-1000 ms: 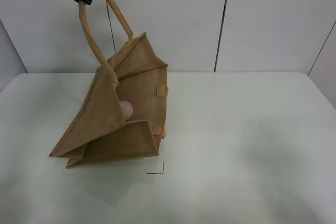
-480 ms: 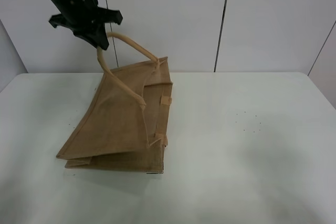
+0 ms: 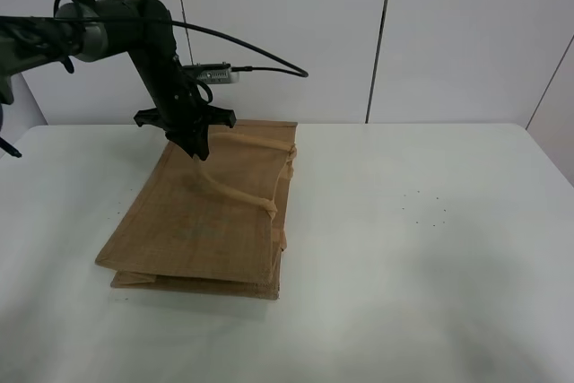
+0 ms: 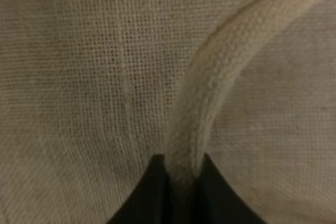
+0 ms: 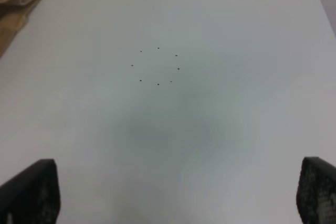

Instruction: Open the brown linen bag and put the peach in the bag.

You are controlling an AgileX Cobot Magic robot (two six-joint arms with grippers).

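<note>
Lowered since 0.5 s ago, brown linen bag (image 3: 202, 221) now flat on left half of white table (image 3: 421, 266), peach hidden, left gripper (image 3: 199, 143) clamped on 1 handle (image 4: 210, 93) near far edge, right gripper (image 5: 173, 203) spread wide, empty.

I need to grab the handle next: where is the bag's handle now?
Left of centre in the exterior high view, the handle lies across the flattened brown linen bag, pinched by the left gripper.
</note>
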